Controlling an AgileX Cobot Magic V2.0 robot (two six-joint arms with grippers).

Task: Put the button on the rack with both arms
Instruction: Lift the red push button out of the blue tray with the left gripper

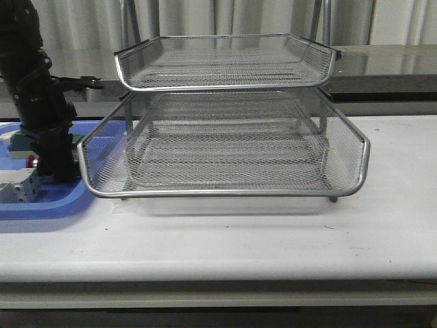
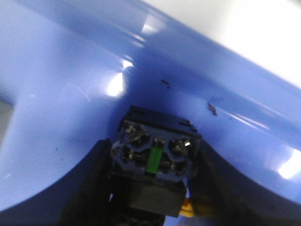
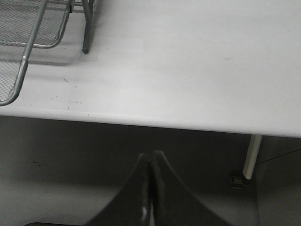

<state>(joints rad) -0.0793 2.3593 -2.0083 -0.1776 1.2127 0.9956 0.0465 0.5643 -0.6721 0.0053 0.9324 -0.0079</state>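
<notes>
button (image 2: 155, 153) gripped between the left gripper (image 2: 153, 197) fingers over the blue tray (image 2: 61, 94); right gripper (image 3: 151, 188) clenched empty, rack (image 1: 225, 137) beyond it.

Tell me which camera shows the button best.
The left wrist view: the button is in the lower middle of the frame, contact block up, between the left tool's fingers. The front view hides all but its red cap behind the arm; the right wrist view misses it.

A lab-like test room: bare white table (image 1: 273, 239), grey curtains (image 1: 225, 17), a blue parts tray (image 1: 41, 205).
</notes>
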